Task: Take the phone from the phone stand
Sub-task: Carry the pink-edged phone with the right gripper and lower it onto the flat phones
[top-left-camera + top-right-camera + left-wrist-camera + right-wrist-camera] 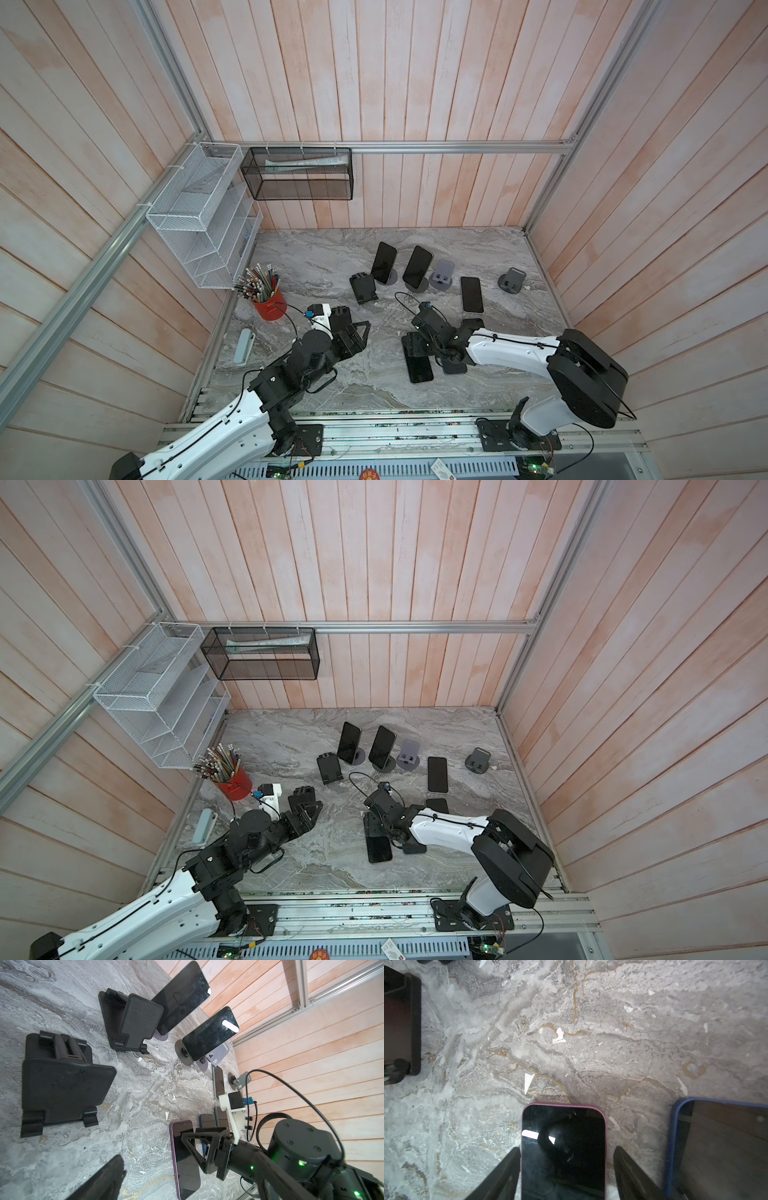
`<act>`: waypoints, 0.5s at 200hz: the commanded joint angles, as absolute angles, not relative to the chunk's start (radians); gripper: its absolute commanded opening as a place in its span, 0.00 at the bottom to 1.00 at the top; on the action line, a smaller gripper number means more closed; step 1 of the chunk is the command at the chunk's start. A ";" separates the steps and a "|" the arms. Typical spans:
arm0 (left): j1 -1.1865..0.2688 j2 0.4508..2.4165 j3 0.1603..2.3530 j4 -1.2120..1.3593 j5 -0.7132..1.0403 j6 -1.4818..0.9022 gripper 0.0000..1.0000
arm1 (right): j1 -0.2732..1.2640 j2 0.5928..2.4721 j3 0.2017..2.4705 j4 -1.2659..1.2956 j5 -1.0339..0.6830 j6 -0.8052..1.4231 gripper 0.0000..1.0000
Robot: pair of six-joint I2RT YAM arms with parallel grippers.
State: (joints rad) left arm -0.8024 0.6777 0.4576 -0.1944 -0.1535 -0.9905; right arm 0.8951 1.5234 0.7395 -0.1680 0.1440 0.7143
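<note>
Overhead and wrist views show a marble table point(591, 1043) with 2 robot arms reaching over it. The right claw point(566, 1148) straddles a purple phone point(563, 1126), which lies flat and screen up on the table, off any stand. The claw is released: 1 finger touches the phone's edge, while the other stands apart with bare table between. The left claw point(355, 326) hangs wide open and empty, well apart to the left.

A blue phone point(716, 1147) lies just beside the purple one. At the back, a back-left phone point(384, 262) and a back-right phone point(417, 266) lean on round stands.

This looks like the set-down step. To finish it well, the jaws should spread until both fingers clear the case. The claw should then rise straight up, so the phone does not drag and the outer finger does not nudge the blue phone.

No brand or label is readable on any phone. A red sticker point(371, 474) at the near edge carries marks too small to read.
</note>
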 commanded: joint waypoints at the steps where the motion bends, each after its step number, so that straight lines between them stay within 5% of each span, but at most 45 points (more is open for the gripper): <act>1: -0.803 0.673 0.496 -0.216 -0.166 -0.963 0.98 | 0.899 1.514 0.772 -0.206 0.186 0.717 0.72; 100: -0.803 0.672 0.573 -0.295 -0.260 -0.875 0.98 | 0.897 1.363 1.001 -0.386 0.528 0.600 0.92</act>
State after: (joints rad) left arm -0.8024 0.6777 0.5098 -0.2539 -0.1940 -0.9417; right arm 0.8955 1.3796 1.0012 -0.3115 0.3370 0.6193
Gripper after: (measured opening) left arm 0.981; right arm 0.900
